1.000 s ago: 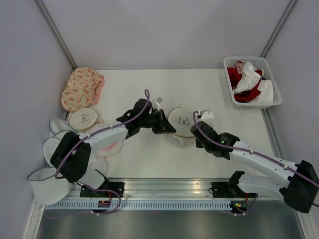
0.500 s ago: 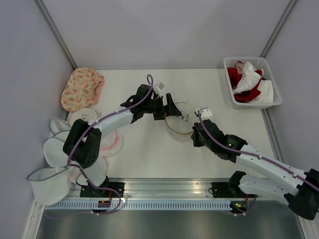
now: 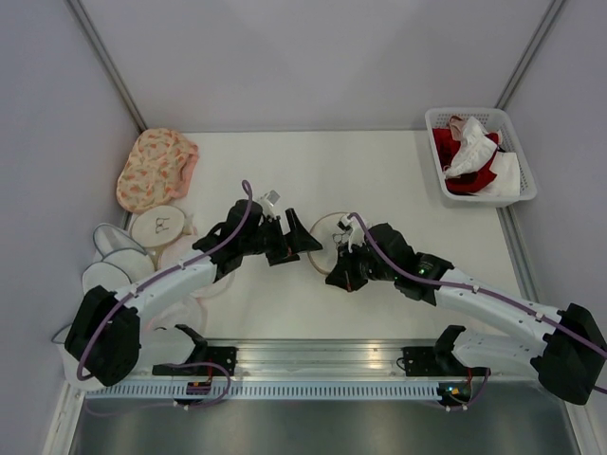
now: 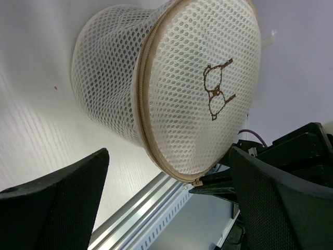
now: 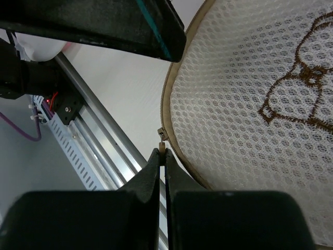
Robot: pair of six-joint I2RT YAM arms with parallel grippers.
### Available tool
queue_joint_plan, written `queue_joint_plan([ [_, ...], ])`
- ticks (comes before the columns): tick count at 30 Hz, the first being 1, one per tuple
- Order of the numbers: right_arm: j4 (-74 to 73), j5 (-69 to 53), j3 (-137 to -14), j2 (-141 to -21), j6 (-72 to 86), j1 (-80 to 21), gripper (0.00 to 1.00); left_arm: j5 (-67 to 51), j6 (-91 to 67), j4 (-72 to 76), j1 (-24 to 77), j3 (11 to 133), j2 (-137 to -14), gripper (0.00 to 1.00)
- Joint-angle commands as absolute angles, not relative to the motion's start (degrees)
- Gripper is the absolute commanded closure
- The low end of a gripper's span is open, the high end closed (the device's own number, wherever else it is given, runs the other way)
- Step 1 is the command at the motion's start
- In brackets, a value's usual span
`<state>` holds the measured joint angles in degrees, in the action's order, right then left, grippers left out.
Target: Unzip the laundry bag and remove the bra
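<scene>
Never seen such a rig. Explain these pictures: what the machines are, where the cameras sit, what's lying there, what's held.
Two robot arms are bolted to the table edge. One picture looks down from above; the other two come from cameras on each wrist. In the middle sits a round mesh laundry bag with a bra icon. The right fingers are shut on its zipper pull; the left fingers stand open beside it, holding nothing. Nearby: a peach floral bag, white pouches, and a basket of red and white clothes.

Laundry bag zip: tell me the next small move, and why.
Probably draw the right gripper along the rim, dragging the zipper pull: its jaws are shut on the pull, and the laundry bag looks fully zipped. The left gripper stands open beside the bag.
</scene>
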<state>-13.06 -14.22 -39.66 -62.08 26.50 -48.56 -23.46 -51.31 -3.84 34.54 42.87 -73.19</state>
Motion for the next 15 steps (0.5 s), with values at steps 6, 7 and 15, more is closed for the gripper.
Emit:
queue_joint_plan([
  [6,-7.9,-16.71,-39.55,-61.53,26.19,-49.22,1.0,-25.93,-59.41,8.43,38.75,40.43,-75.84,0.11],
  [7,-8.0,-16.61,-39.55,-61.18,26.28,-49.13,0.99,-26.19,-59.33,8.7,39.8,40.52,-76.89,0.13],
  [15,-14.13,-12.58,-40.6,-58.98,25.58,-49.31,1.0,-24.96,-59.59,10.38,40.34,39.72,-76.03,0.8],
])
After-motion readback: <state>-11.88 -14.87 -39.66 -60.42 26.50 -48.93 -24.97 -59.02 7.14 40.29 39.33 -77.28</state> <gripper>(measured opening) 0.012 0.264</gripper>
